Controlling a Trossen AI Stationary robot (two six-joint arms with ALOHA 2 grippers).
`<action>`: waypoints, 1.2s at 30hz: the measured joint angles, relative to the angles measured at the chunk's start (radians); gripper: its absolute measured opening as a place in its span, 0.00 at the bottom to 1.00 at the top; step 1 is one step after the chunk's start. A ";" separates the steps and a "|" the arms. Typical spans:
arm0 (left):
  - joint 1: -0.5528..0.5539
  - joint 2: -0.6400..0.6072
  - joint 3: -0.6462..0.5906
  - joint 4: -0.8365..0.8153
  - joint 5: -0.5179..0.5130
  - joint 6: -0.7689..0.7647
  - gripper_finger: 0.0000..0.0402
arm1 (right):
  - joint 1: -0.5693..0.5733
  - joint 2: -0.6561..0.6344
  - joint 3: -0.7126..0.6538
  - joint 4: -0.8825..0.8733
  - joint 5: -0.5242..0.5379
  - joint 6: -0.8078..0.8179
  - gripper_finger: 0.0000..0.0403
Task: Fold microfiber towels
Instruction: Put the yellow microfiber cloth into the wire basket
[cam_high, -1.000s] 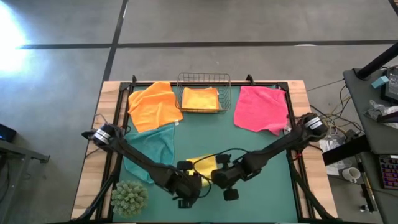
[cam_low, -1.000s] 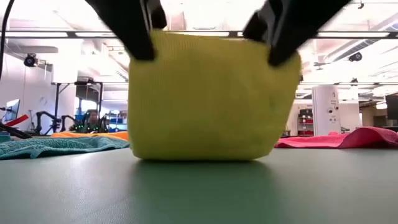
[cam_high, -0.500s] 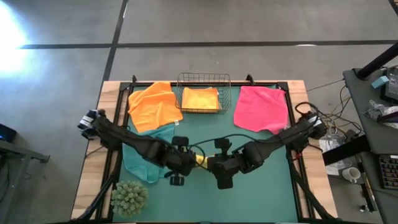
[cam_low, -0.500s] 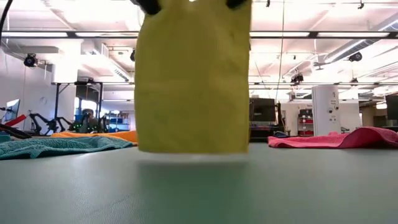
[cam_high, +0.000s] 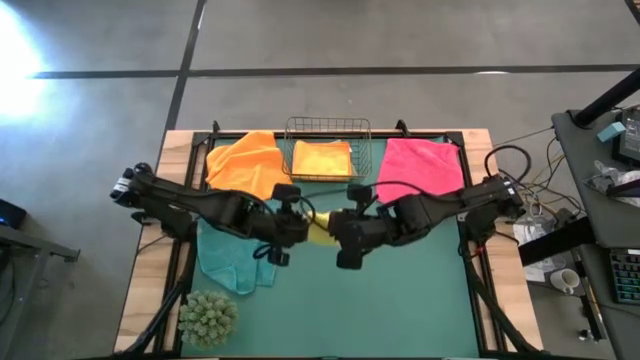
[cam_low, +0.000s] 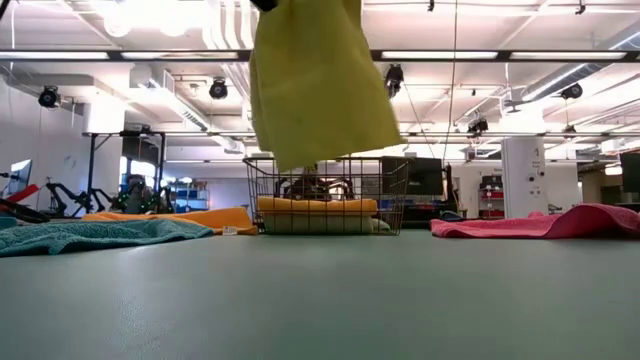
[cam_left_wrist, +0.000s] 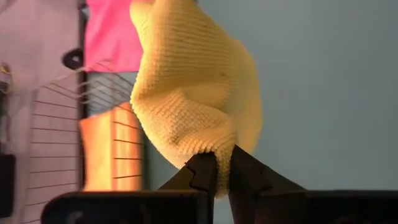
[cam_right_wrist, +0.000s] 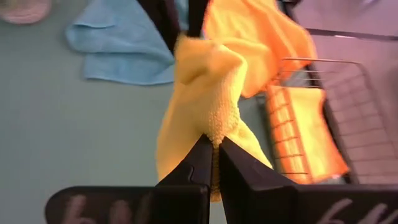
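**Yellow towel lifted between both grippers, mid-table**

Yellow towel (cam_low: 318, 85) hangs clear of the green mat (cam_high: 400, 300), held up in front of the wire basket (cam_high: 328, 128). Left gripper (cam_left_wrist: 216, 167) pinches one edge of it, fingers pressed together on the cloth; right gripper (cam_right_wrist: 211, 151) pinches another edge the same way. Both meet over the table middle, arms coming in from either side.

Folded orange towel (cam_high: 322, 158) sits inside the basket. Loose orange towel (cam_high: 245, 165) lies just left of the basket, pink towel (cam_high: 420, 172) to its right, teal towel (cam_high: 232, 255) on the mat under the left arm. Green spiky plant ball (cam_high: 208, 318) at the near left corner.

Mat is framed by a black rail on a wooden table (cam_high: 484, 145). Floor is grey concrete. Low view shows an open lab: ceiling strip lights, white pillar (cam_low: 522, 178), equipment racks; other robot arms at far left.
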 joint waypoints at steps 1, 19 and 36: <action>0.011 -0.010 0.000 0.001 -0.001 0.019 0.03 | -0.008 0.000 0.003 -0.007 0.012 0.000 0.02; 0.245 -0.070 0.000 0.032 -0.047 0.340 0.03 | -0.263 0.000 0.052 -0.029 0.029 -0.200 0.02; 0.567 -0.039 0.002 0.411 -0.034 0.669 0.03 | -0.532 0.000 0.144 0.014 0.006 -0.387 0.02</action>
